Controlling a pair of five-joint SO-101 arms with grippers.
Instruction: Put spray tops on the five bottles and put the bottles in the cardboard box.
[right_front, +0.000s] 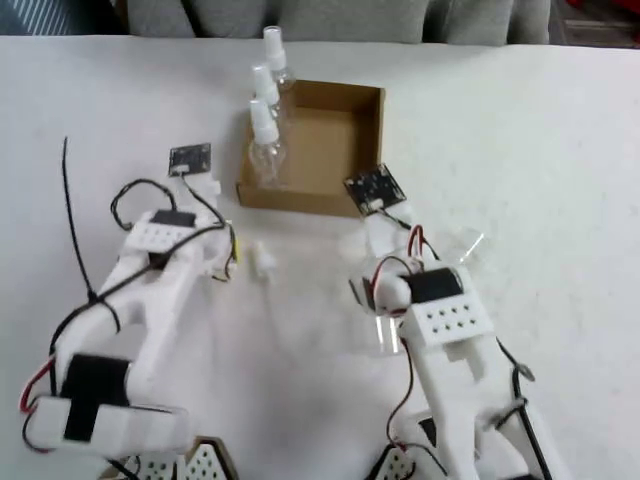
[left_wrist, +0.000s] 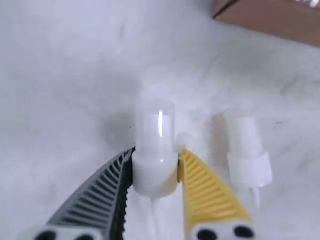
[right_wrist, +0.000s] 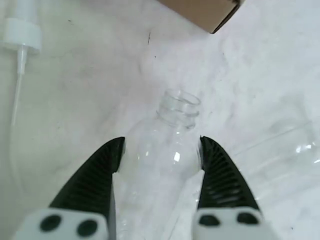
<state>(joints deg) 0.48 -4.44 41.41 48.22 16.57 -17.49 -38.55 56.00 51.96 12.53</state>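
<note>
The left gripper (left_wrist: 155, 159) pinches a spray top (left_wrist: 156, 145) by its collar, leaving its tube free, while the right gripper (right_wrist: 161, 147) clasps an uncapped bottle (right_wrist: 178, 107) below its open neck, both nearer than the cardboard box (right_front: 290, 195).

Our right gripper (right_wrist: 161, 149) clasps an uncapped clear bottle (right_wrist: 179, 106).
Its black fingers (right_wrist: 95, 180) press both shoulders; a spray top (right_wrist: 21, 35) lies apart, the cardboard box (right_wrist: 205, 11) corner beyond.
</note>
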